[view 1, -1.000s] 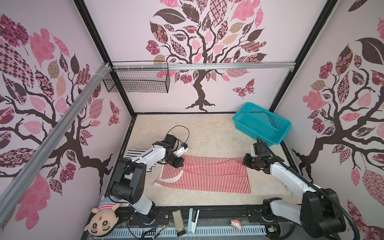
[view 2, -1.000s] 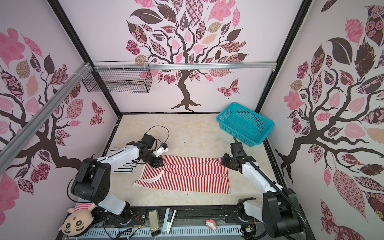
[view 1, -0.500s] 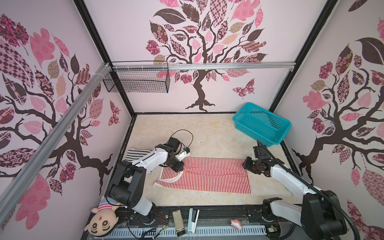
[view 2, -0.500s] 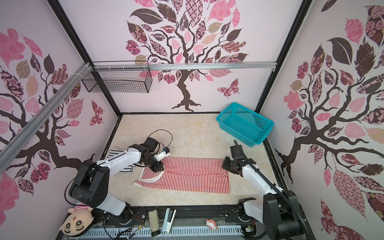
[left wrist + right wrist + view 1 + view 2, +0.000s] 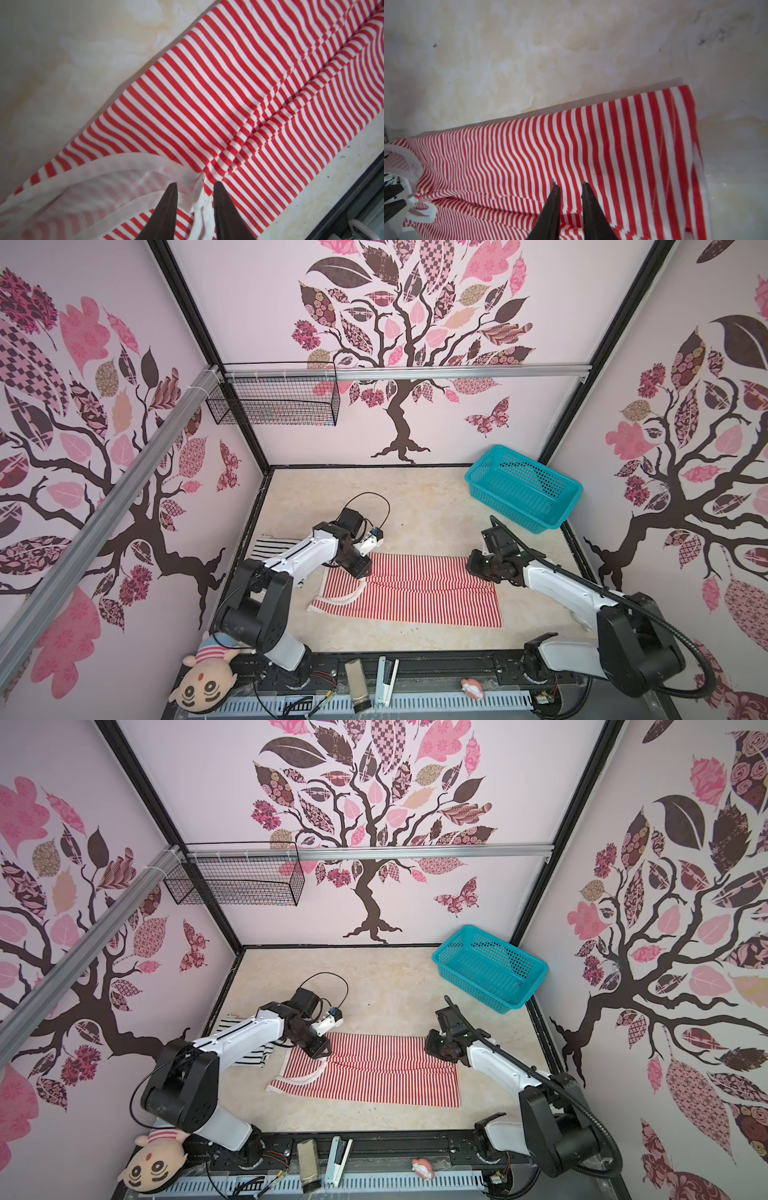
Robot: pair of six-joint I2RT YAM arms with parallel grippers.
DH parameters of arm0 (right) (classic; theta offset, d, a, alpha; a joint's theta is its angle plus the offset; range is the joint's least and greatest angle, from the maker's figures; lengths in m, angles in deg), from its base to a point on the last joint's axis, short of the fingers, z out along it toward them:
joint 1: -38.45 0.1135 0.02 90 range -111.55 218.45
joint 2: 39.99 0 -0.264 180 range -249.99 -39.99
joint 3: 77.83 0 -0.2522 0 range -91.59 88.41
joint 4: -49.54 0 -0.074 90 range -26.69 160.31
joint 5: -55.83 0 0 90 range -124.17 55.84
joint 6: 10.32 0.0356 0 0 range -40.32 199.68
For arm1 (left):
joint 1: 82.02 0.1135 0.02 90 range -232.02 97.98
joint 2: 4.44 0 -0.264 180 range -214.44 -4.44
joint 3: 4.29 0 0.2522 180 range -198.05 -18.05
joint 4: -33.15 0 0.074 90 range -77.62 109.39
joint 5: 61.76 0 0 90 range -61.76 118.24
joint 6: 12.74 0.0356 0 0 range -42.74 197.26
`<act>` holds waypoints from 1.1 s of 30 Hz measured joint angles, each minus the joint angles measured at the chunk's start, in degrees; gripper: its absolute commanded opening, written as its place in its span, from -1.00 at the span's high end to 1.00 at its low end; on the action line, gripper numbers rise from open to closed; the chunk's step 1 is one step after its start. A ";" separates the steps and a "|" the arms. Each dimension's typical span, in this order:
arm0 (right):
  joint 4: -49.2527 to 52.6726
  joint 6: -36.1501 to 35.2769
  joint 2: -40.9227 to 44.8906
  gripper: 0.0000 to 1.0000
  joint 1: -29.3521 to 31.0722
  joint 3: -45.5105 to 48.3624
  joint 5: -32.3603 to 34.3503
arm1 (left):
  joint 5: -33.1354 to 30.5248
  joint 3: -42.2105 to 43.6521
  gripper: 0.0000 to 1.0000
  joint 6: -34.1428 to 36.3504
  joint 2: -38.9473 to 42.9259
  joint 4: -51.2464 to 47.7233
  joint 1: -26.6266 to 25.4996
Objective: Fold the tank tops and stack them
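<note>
The little room has pink walls with painted trees. Its floor is a pale, marbled worktop point(image 5: 428, 506).

The left gripper point(image 5: 195, 184) has its two dark fingers apart. A strip of pale trim lies in the gap between them, and they do not pinch it. Right under this gripper is the neck end of the red-and-white tank top point(image 5: 415, 593), where the pale trim curls in loops. From there the top lies spread out on the worktop, all the way over to the right gripper point(image 5: 570, 185). A few long creases run along its middle.

The right gripper has its fingers apart too, with a smaller gap. Red and white stripes show through that gap. This gripper is low over the back corner of the top's hem end. I cannot tell if it touches the cloth.

The black-and-white tank top point(image 5: 272, 547) lies on the other side of the left gripper, just beside the red one. The left arm hides most of it.

A blue basket point(image 5: 509, 506) sits well past the right gripper, in the back corner. A plush doll point(image 5: 203, 680) lies far in front of the left gripper, by the arm's base. A wire basket point(image 5: 274, 400) hangs on the wall, high above the left gripper.
</note>
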 measured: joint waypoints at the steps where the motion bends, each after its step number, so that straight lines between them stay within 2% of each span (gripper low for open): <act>1: -0.20 0.44 -1.07 0.58 0.02 0.02 0.11 | 0.55 -1.36 0.45 -0.13 -2.34 0.26 -0.26; 6: -0.90 1.64 -2.93 0.56 0.00 1.81 1.22 | 1.97 -3.39 0.56 -0.50 -7.61 0.70 -0.92; 11: -1.49 2.75 -1.88 0.54 0.00 3.85 3.19 | 1.42 -2.03 0.68 0.68 -6.84 0.83 -1.03; 14: -1.27 3.52 -1.38 0.53 0.33 4.17 4.79 | -0.55 0.59 0.67 1.75 -5.84 0.52 -1.05; 16: -1.11 3.80 -1.36 0.53 0.35 4.15 5.46 | -1.68 1.77 0.58 2.25 -4.57 0.79 -1.05; 18: -1.03 3.93 -1.36 0.53 0.37 4.11 5.77 | -3.23 3.06 0.38 2.56 -2.12 0.87 -0.68; 24: -0.50 4.13 -0.76 0.46 0.35 4.02 4.90 | -7.82 3.45 0.02 2.16 7.50 0.61 6.51; 28: 0.61 4.13 -0.02 0.44 0.35 3.67 3.67 | -13.73 3.34 -0.10 2.97 10.34 2.64 8.04; 33: 0.61 4.15 0.02 0.44 0.35 3.28 2.45 | -18.64 3.34 -0.20 4.11 7.93 4.76 8.31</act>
